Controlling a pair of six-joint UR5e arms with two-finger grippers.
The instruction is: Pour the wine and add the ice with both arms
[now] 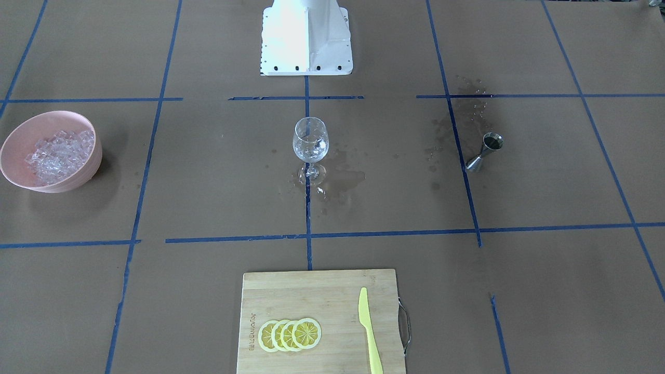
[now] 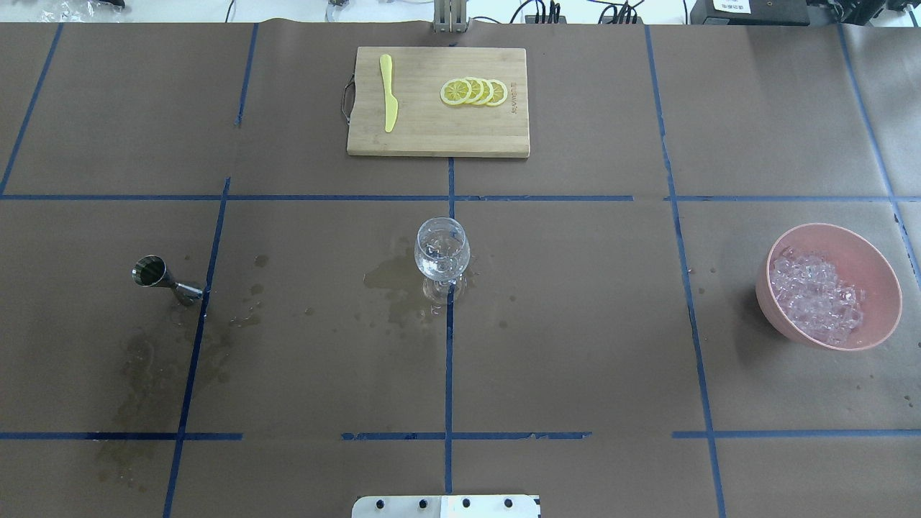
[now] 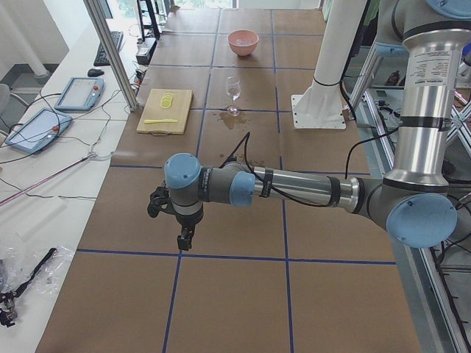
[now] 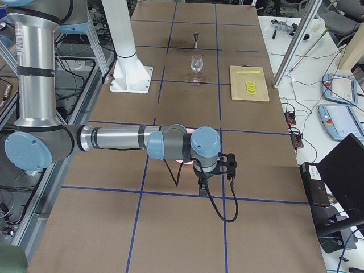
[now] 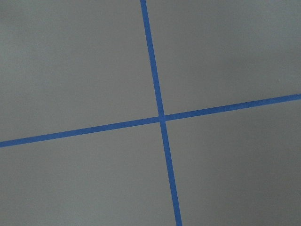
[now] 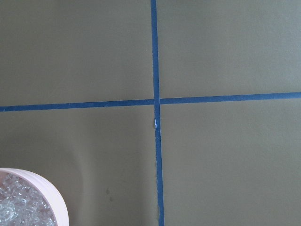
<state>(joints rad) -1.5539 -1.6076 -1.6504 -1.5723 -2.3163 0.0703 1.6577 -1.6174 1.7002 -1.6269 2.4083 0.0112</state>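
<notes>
My left arm (image 3: 294, 187) stretches level over the brown table (image 3: 235, 294) near its left end. My left pincer (image 3: 184, 237) hangs pointing down above the paper, well apart from all the things. Only the side camera catches it, so I cannot tell whether it is wide or narrow. Its wrist camera sees nothing but a cross of blue tape (image 5: 161, 117).

My right arm (image 4: 119, 138) lies out the same way at the other end, with my right pincer (image 4: 203, 185) pointing down near the pink bowl (image 1: 31, 124). I cannot tell how that one is set either. The bowl's rim sits in the lower left corner of the right wrist view, and the ice (image 1: 60, 156) lies heaped inside it, glittering.

The glass (image 1: 310, 140) stands upright in the middle of the table on a tape line, with a wet patch (image 1: 343, 179) spread around its foot. The wine (image 1: 310, 148) is almost colourless. A faint level seems to show in the glass, though I cannot be sure of it.

On my left side stands a small metal measuring cup (image 1: 484, 151), with darker damp stains (image 2: 151, 374) on the paper beside it.

At the far edge lies a wooden board (image 1: 311, 291) carrying four overlapping lemon slices (image 1: 290, 335) and a yellow knife (image 1: 369, 330), apart from each other
</notes>
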